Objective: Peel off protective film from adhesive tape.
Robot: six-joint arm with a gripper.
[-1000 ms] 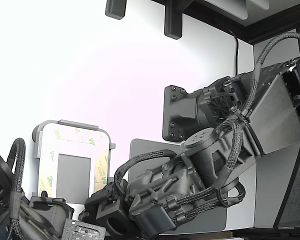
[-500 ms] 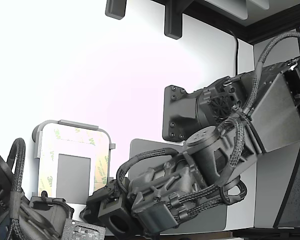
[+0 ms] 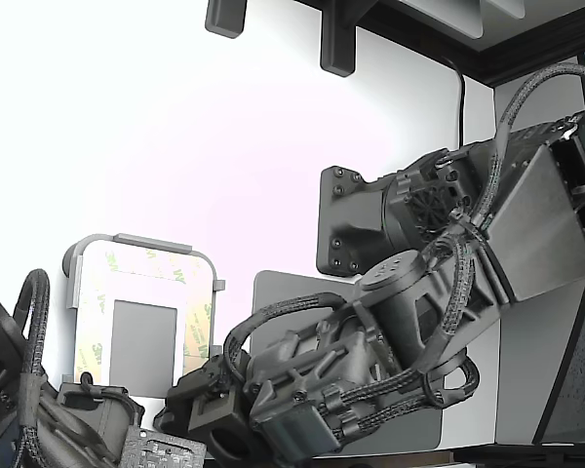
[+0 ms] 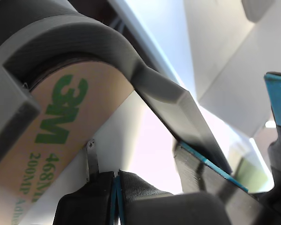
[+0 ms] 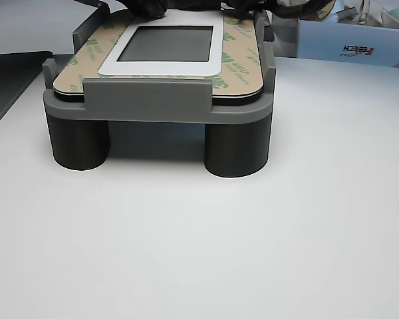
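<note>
On the grey raised tray (image 5: 158, 100) lies the tan 3M-printed protective film (image 5: 238, 66) — a frame around a small grey rectangle (image 5: 166, 44).

We see the dark gripper (image 4: 116, 190) at the film's corner — its blue-lined jaws pressed together, whether on anything we cannot tell.

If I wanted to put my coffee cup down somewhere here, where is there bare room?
The white table lies bare in front of the grey tray on its legs, and beside it. Behind the tray it is crowded: the gripper and cables sit at the film edge.
</note>
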